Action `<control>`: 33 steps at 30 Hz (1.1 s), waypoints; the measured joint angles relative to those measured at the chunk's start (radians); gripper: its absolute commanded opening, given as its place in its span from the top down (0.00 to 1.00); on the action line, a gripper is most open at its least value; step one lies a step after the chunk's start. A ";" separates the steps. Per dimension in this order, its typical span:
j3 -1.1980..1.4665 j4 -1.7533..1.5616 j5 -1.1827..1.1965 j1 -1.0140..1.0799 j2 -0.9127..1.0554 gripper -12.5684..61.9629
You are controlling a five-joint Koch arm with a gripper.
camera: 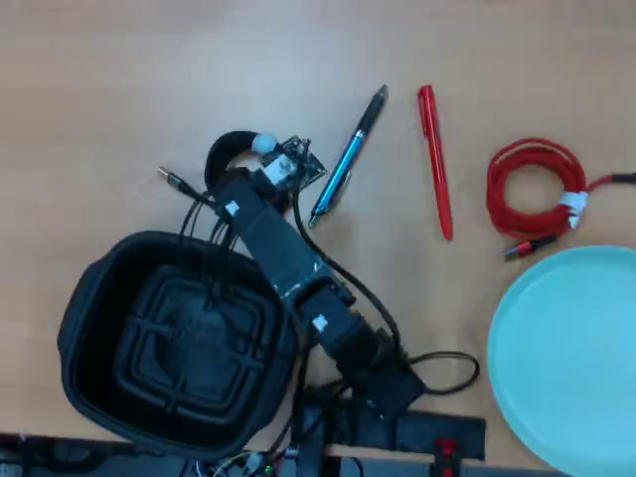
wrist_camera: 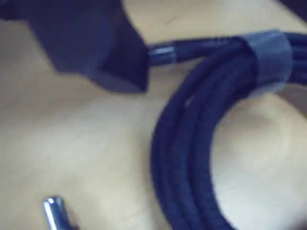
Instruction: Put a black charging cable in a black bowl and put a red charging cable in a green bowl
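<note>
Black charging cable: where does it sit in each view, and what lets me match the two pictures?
Wrist view: the black charging cable fills the right half, its coil curving from upper right to bottom centre.
Overhead view: the coil lies left of centre, mostly hidden under the arm's head, just above the black bowl.
Shared landmark: the cable's loose metal plug, bottom left in the wrist view, left of the coil overhead.

Arm (camera: 298, 268) over black cable (camera: 225, 149) beside black bowl (camera: 174, 343) (red cable (camera: 532, 189) well apart)

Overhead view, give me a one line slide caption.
Arm reaches over the coiled black cable beside the black bowl; red cable lies near the green bowl.
</note>
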 measured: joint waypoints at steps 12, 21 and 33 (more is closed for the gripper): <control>-0.049 -0.002 0.038 0.023 -0.123 0.20; -0.049 0.002 0.044 0.051 -0.133 0.52; -0.054 -0.002 0.041 0.089 -0.163 0.91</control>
